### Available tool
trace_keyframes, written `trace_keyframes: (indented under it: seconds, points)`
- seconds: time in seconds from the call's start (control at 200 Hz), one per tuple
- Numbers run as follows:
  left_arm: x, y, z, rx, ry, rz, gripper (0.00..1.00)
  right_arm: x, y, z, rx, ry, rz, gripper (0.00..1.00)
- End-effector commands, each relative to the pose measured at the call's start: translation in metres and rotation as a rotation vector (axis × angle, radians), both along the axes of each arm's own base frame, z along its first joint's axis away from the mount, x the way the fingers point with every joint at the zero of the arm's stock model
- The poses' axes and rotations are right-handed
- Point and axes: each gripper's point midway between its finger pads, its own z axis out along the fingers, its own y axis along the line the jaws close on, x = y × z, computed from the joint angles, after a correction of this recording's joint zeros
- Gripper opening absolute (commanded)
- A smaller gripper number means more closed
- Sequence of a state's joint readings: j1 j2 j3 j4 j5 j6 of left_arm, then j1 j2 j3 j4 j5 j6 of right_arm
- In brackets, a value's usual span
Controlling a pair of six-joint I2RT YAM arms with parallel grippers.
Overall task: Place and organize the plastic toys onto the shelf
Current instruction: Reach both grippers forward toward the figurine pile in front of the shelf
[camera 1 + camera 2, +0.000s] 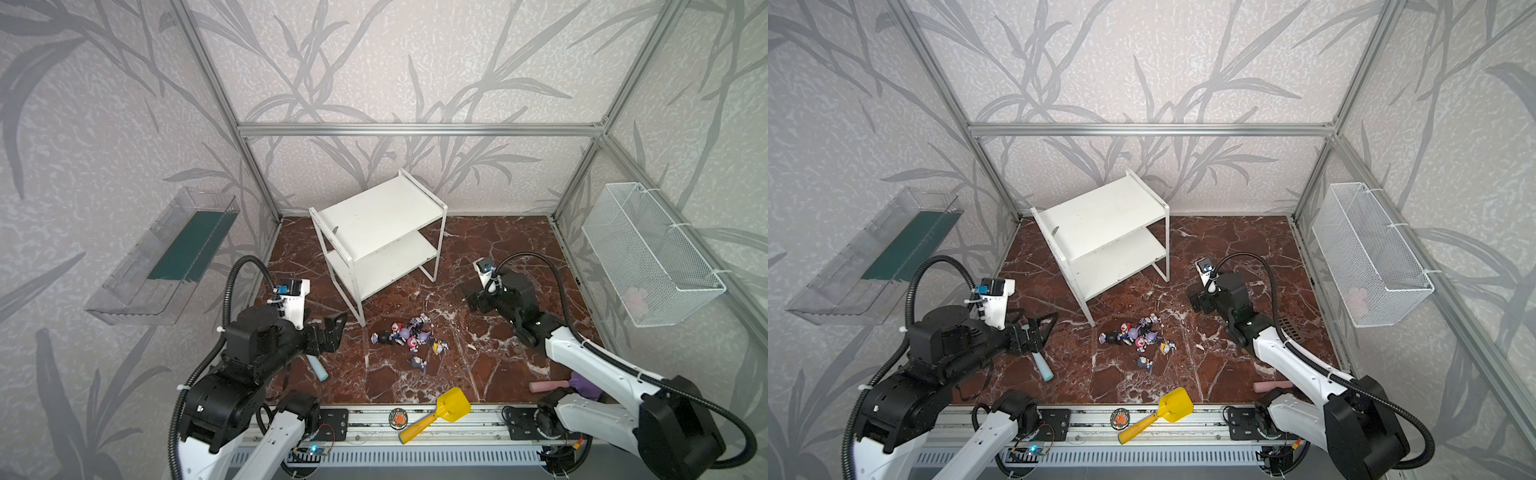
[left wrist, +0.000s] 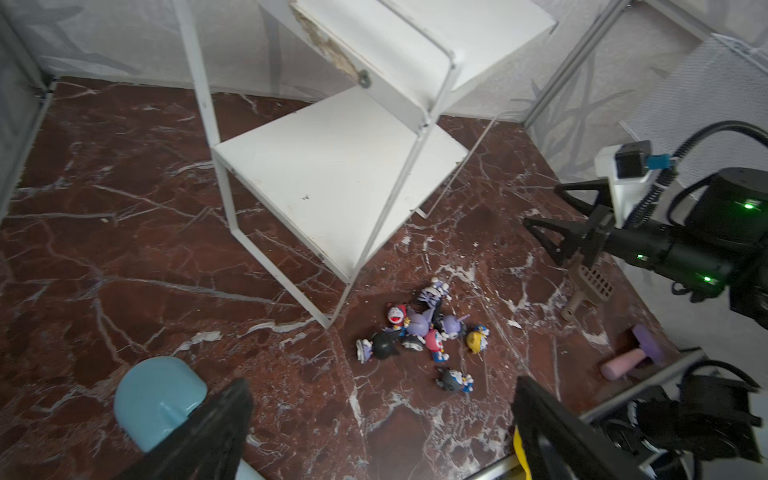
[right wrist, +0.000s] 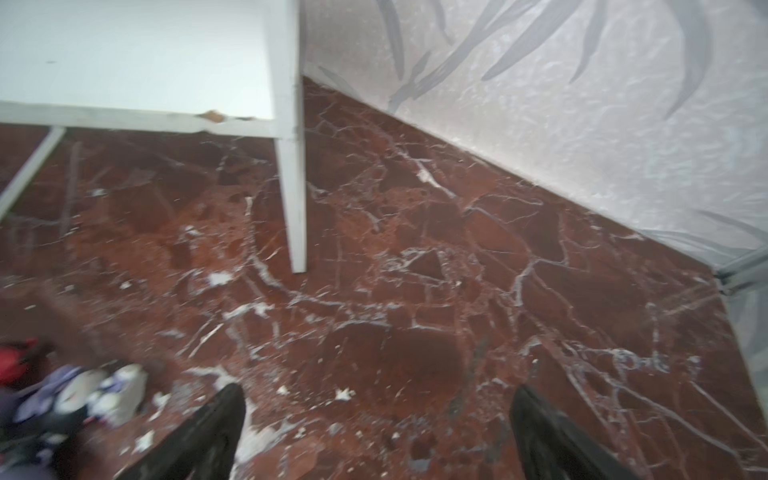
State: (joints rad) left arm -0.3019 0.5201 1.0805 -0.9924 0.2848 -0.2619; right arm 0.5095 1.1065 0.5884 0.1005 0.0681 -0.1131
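Your left fingers (image 2: 208,432) and right fingers (image 3: 208,428) stand spread, holding nothing. The plastic toys (image 1: 409,338) lie heaped on the table (image 1: 478,232) between them, apart from both, just before the shelf (image 1: 382,212).

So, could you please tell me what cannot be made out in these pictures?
Plastic toys: in both top views, too small and piled to count.
Right wrist view: toys blurred, cut by the edge.
Teal cylinder: in a top view, partly hidden by the left gripper.
Pink item in the wire basket: veiled by mesh.
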Motion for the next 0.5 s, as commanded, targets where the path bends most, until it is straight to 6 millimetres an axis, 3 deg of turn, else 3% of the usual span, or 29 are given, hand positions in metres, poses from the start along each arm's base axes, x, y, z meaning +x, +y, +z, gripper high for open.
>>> trace_keyframes:
  seconds: [0.0,0.165,0.28,0.495]
  points:
    - [-0.025,-0.028,0.002,-0.066,0.045,-0.197,0.99,-0.052,0.014,-0.033,-0.002,0.253,0.082,0.99]
    - [-0.039,-0.052,0.017,-0.172,0.013,-0.349,0.99,-0.098,0.056,-0.042,0.101,0.412,0.206,0.98]
    - [-0.047,-0.064,0.023,-0.234,0.006,-0.433,0.99,-0.122,0.075,-0.055,0.104,0.543,0.24,0.95]
    - [-0.05,-0.072,0.02,-0.295,-0.002,-0.483,0.99,-0.137,0.086,-0.087,0.076,0.699,0.257,0.94]
